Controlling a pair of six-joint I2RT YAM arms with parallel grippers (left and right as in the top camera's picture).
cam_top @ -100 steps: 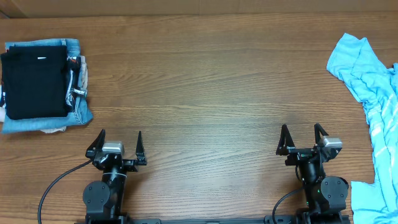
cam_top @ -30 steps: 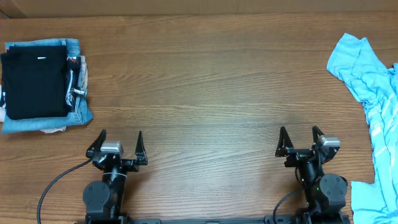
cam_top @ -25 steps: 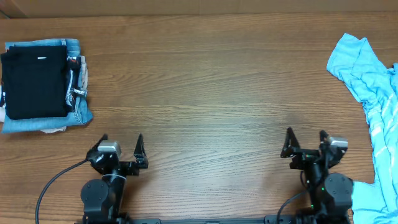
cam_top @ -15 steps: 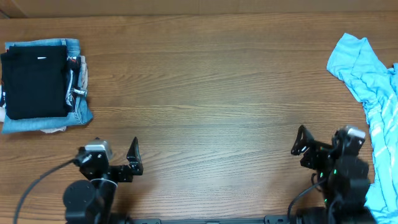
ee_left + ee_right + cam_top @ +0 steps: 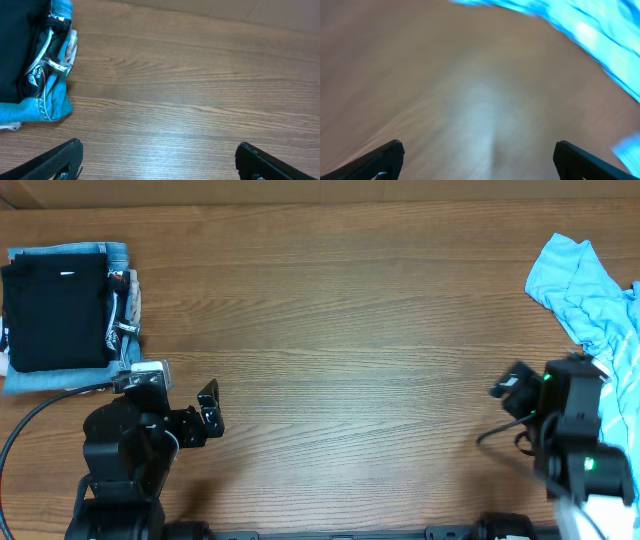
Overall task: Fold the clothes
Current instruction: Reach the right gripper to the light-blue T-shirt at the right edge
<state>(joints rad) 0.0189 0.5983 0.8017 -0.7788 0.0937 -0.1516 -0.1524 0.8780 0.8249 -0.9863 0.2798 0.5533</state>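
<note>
T-shirt (image 5: 590, 290) crumpled at table (image 5: 350, 310) right edge. Right gripper (image 5: 477, 152) near it, jaws apart, empty. Left gripper (image 5: 159, 149) jaws apart, empty, near folded black garment (image 5: 55, 300).

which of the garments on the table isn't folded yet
The light sky-blue T-shirt at the right edge: it lies crumpled, while the black garment and the denim-blue garment under it sit folded at left.

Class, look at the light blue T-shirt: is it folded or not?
Not folded. The T-shirt lies crumpled in loose wrinkles, with no neat edges, and is partly out of view.
</note>
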